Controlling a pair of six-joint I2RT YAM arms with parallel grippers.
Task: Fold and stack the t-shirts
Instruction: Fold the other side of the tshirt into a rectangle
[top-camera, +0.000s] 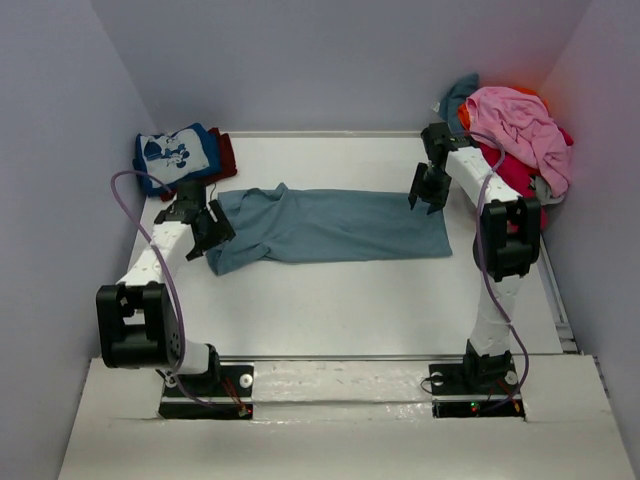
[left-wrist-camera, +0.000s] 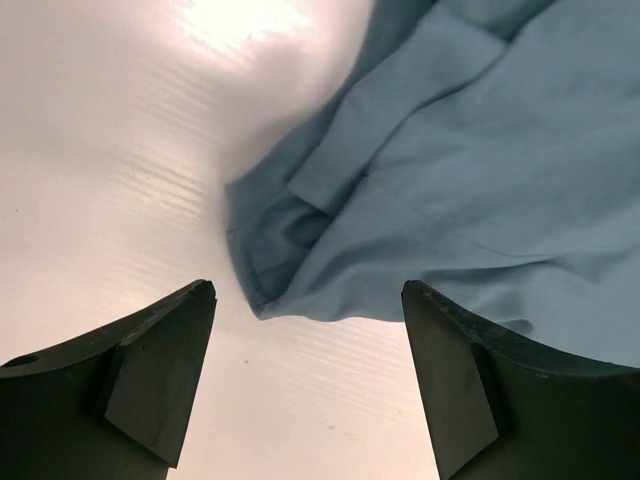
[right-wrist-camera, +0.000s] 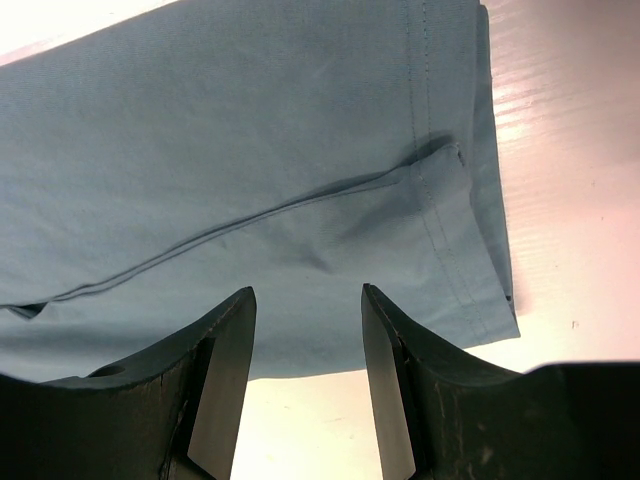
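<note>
Holding the left gripper (top-camera: 208, 230) wide open low over the white desk (top-camera: 350, 310), gripping nothing. Facing the bunched, wrinkled end of the plain slate-blue cloth t-shirt (top-camera: 330, 225), with a folded corner of it lying just ahead of the gap between the fingers and more cloth running under the finger on the right of the wrist view; not managing to tell whether that finger is touching it.

Holding the right gripper (top-camera: 428, 190) partly open over the opposite end of the same t-shirt, fingers apart with flat cloth showing through the gap, clamping nothing. Looking down on a stitched hem and its corner just ahead and to the right of these fingertips.

Finding the t-shirt stretched out flat on the desk between the two grippers.

Noting, beyond the left gripper, a folded blue t-shirt with white cartoon print (top-camera: 175, 153) sitting on a folded dark red one (top-camera: 227, 150). Noting, behind and to the right of the right gripper, a loose heap topped by a pink t-shirt (top-camera: 515, 125), with red (top-camera: 520, 178), orange (top-camera: 465, 116) and teal (top-camera: 460, 95) cloth poking out.
</note>
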